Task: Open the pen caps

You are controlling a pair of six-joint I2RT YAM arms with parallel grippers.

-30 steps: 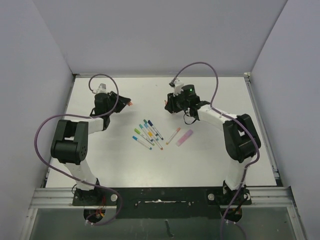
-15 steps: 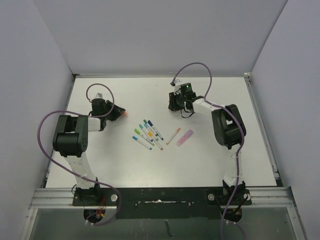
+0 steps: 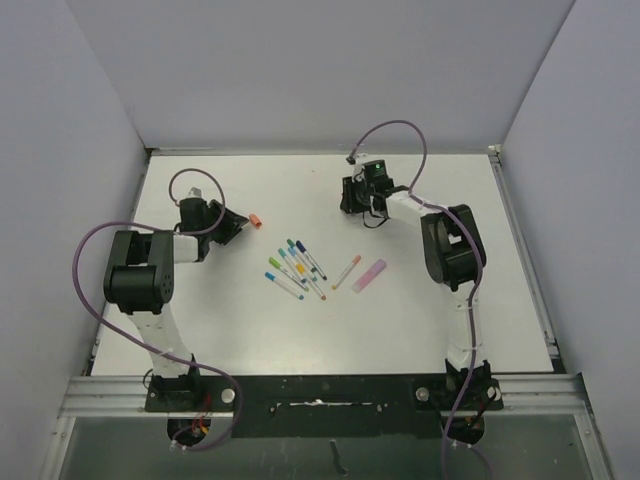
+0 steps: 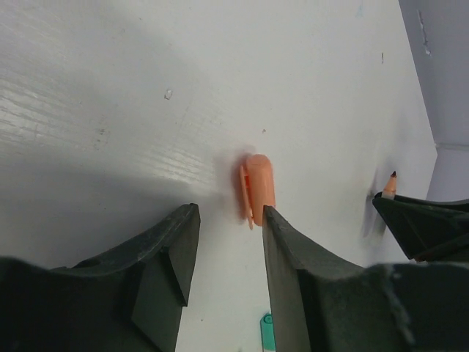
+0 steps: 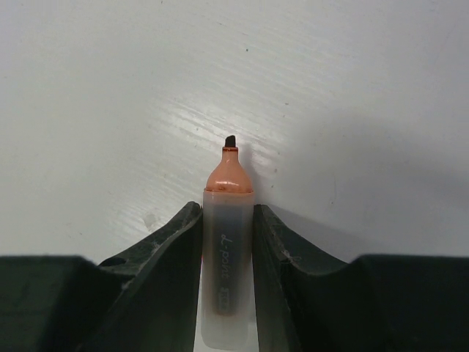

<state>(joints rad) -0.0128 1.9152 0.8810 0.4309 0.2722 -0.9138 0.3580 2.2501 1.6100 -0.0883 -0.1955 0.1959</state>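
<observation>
Left jaws stand apart, and the loose orange cap [image 4: 258,187] lies on the desk [image 4: 110,73] just past their tips. Right jaws are clamped on the uncapped orange pen [image 5: 228,176], nib bare. My worry: dip that wrist and ink smears the desk. The other capped pens [image 3: 297,268] lie close together.
</observation>
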